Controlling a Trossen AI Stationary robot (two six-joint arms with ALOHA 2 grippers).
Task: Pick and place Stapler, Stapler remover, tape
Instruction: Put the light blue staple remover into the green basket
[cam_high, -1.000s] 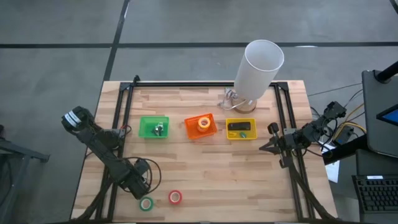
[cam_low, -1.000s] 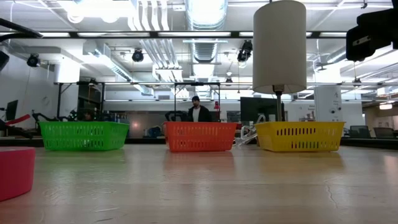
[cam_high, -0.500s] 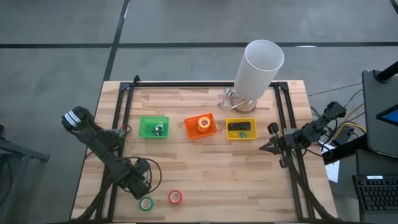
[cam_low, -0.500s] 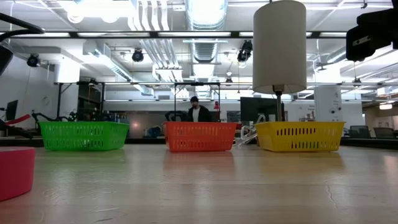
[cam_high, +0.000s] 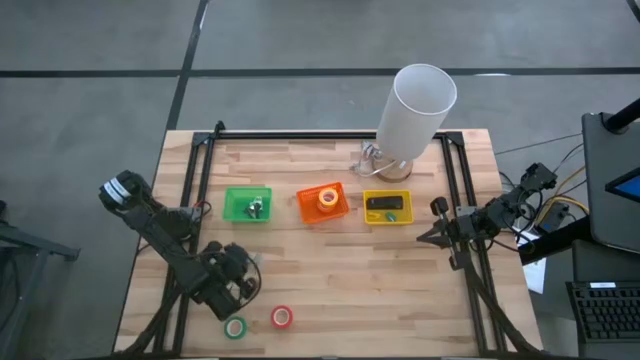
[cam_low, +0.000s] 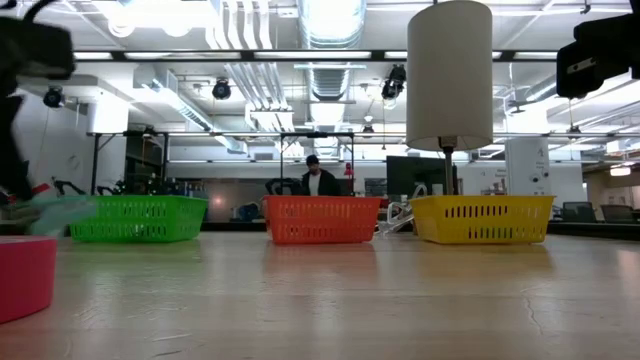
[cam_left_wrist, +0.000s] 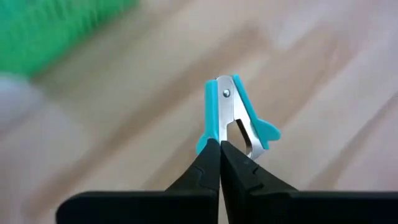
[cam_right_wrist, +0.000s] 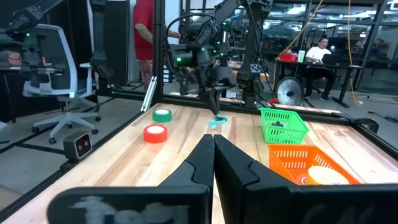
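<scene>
My left gripper (cam_high: 238, 272) is shut on a teal staple remover (cam_left_wrist: 235, 117) at the table's near left, between the green bin (cam_high: 247, 206) and two tape rolls. The remover also shows in the right wrist view (cam_right_wrist: 217, 122) and as a teal blur in the low view (cam_low: 60, 212). A green tape roll (cam_high: 235, 327) and a red one (cam_high: 282, 317) lie flat near the front edge. The dark stapler (cam_high: 382, 203) lies in the yellow bin (cam_high: 388, 208). An orange-yellow tape roll (cam_high: 327, 198) lies in the orange bin (cam_high: 323, 203). My right gripper (cam_high: 425, 237) is shut and empty at the right edge. My left gripper pinches the staple remover by its end nearest the fingers (cam_left_wrist: 213, 135), between the two fingertips. The remover sticks out past the fingertips along their line, its metal jaws and teal wings showing. In the right wrist view it hangs below the fingers, just above the table.
A tall white lamp (cam_high: 420, 100) stands at the far edge behind the yellow bin. The green bin holds small grey items (cam_high: 257, 207). Bare wood (cam_high: 350, 280) lies between the bins and the front edge. People sit and stand in the room beyond.
My left gripper has gone up and toward the far edge, toward the green bin, carrying the teal staple remover clear of the table. It has come into the low view at the left. The tape rolls have stayed where they were.
</scene>
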